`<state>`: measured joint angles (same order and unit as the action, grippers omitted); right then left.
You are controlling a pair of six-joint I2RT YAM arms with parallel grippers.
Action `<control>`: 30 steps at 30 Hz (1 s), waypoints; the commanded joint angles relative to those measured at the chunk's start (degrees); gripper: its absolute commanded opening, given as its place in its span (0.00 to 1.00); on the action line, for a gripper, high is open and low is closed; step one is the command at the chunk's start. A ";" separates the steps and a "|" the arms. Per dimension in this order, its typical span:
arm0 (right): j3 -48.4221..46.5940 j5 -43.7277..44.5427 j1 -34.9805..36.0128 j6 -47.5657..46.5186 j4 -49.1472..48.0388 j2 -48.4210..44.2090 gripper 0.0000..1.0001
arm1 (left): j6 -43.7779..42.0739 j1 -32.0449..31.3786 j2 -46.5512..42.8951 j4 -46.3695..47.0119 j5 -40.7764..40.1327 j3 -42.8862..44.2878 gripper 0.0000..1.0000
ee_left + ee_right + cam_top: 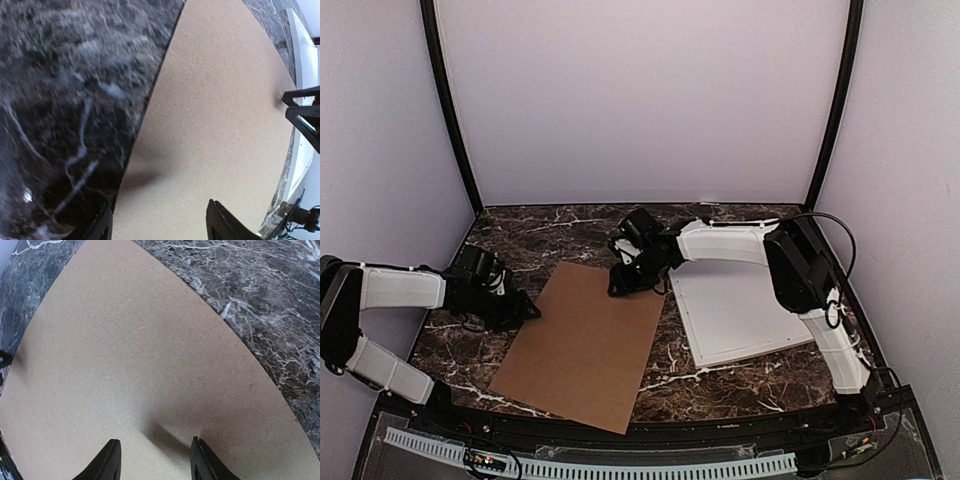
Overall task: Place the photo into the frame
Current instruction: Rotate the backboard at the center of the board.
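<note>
The photo does not show in any view. A plain brown cardboard sheet point(585, 340) lies flat in the middle of the table. A white rectangular frame point(740, 310) with a thin raised rim lies to its right; its centre looks white from here. My left gripper point(525, 308) is open at the cardboard's left edge, low over it, one finger over the table and one over the sheet point(160, 220). My right gripper point(625, 280) is open and low over the cardboard's far right edge point(155, 455). Both hold nothing.
The dark marble table point(540, 240) is walled by white panels at the back and sides. The frame's rail shows at the right of the left wrist view point(300, 50). The right arm reaches over the frame's far left corner.
</note>
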<state>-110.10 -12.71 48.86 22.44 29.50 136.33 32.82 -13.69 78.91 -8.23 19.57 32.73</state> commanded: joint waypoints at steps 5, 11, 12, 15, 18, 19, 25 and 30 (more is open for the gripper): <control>5.16 3.33 -0.70 0.12 5.06 -6.81 0.50 | 5.22 -2.21 -12.46 -6.97 9.10 -7.64 0.60; 20.18 6.99 -0.61 5.61 2.65 -18.50 0.55 | 4.22 -2.56 -14.78 -10.05 9.21 -6.11 0.62; 22.60 7.18 -0.59 6.57 1.89 -20.09 0.56 | 3.60 -2.56 -14.61 -10.36 7.90 -5.14 0.65; 29.04 6.11 -0.44 9.16 -0.66 -23.53 0.57 | 1.98 -2.57 -13.86 -11.18 4.05 -2.99 0.73; 33.43 4.51 -0.13 11.30 -4.16 -24.65 0.57 | -0.95 -2.57 -10.55 -10.71 1.48 -0.18 0.79; 34.56 4.01 0.02 12.18 -5.36 -24.70 0.57 | -1.50 -2.57 -9.66 -10.69 1.28 0.46 0.80; 37.48 1.85 1.16 15.24 -9.34 -23.71 0.57 | -4.95 -2.57 -1.89 -8.74 1.99 4.63 0.83; 39.22 0.83 2.38 18.79 -11.88 -23.32 0.57 | -6.54 -2.50 2.59 -8.05 3.09 5.60 0.84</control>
<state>-72.66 -10.20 49.98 37.15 21.82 112.07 29.04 -16.01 79.59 -16.60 22.02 36.95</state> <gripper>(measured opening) 0.569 0.834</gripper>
